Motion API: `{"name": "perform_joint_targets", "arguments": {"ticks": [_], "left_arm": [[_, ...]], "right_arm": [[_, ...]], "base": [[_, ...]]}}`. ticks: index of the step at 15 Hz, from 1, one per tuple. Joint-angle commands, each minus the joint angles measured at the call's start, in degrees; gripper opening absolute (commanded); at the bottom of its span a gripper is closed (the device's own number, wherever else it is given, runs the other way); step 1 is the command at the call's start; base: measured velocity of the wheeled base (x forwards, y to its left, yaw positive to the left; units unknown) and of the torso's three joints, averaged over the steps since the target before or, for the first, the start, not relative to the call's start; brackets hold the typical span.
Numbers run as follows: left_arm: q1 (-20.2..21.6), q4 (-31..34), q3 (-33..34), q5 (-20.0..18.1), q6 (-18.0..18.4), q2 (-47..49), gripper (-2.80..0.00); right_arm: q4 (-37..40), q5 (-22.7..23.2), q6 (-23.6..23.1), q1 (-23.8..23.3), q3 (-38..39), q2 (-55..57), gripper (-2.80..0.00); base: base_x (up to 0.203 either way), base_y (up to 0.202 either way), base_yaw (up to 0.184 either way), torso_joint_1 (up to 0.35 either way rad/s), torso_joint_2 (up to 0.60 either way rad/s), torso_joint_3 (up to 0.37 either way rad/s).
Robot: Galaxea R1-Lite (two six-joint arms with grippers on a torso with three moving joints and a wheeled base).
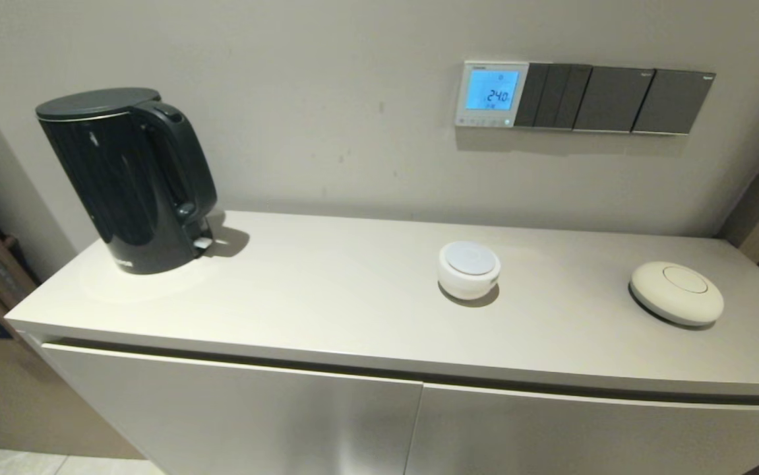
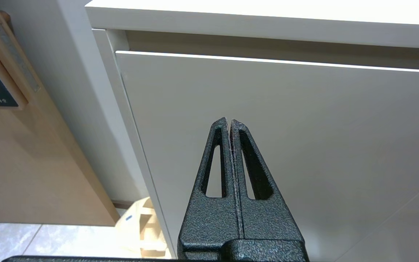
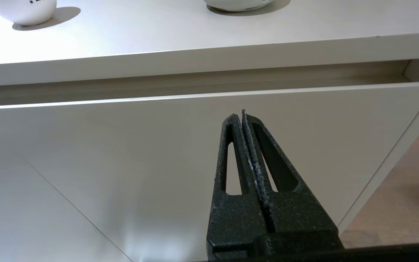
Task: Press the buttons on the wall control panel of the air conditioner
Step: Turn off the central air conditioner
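The air conditioner's wall control panel (image 1: 491,94) is a small white-framed thermostat on the wall above the counter; its screen glows blue and reads 24.0. The buttons (image 1: 485,121) are a row of tiny pale dots along its bottom strip. Neither gripper shows in the head view. My left gripper (image 2: 229,120) is shut and empty, low in front of the left cabinet door. My right gripper (image 3: 241,115) is shut and empty, low in front of the right cabinet door, below the counter edge.
Dark grey switch plates (image 1: 616,100) adjoin the panel on its right. On the counter (image 1: 353,310) stand a black kettle (image 1: 130,178) at the left, a small white round device (image 1: 469,269) below the panel, and a cream disc (image 1: 676,292) at the right.
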Motion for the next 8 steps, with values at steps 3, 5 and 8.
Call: {"name": "perform_joint_targets", "arguments": {"ticks": [3, 5, 8], "left_arm": [[-0.03, -0.01, 0.0, -0.01, 0.02, -0.02, -2.8], [-0.02, -0.01, 0.0, -0.01, 0.02, -0.02, -2.8], [0.03, -0.01, 0.0, -0.01, 0.02, 0.0, -2.8]], "right_arm": [[0.03, -0.02, -0.45, 0.01, -11.83, 6.32, -2.8], [-0.69, -0.02, -0.55, -0.01, -21.44, 14.79, -2.8], [-5.39, -0.16, -0.4, -0.32, -32.63, 29.29, -2.8]], "base": [[0.0, 0.0, 0.0, 0.0, 0.0, 0.0], [0.0, 0.0, 0.0, 0.0, 0.0, 0.0], [0.0, 0.0, 0.0, 0.0, 0.0, 0.0]]}}
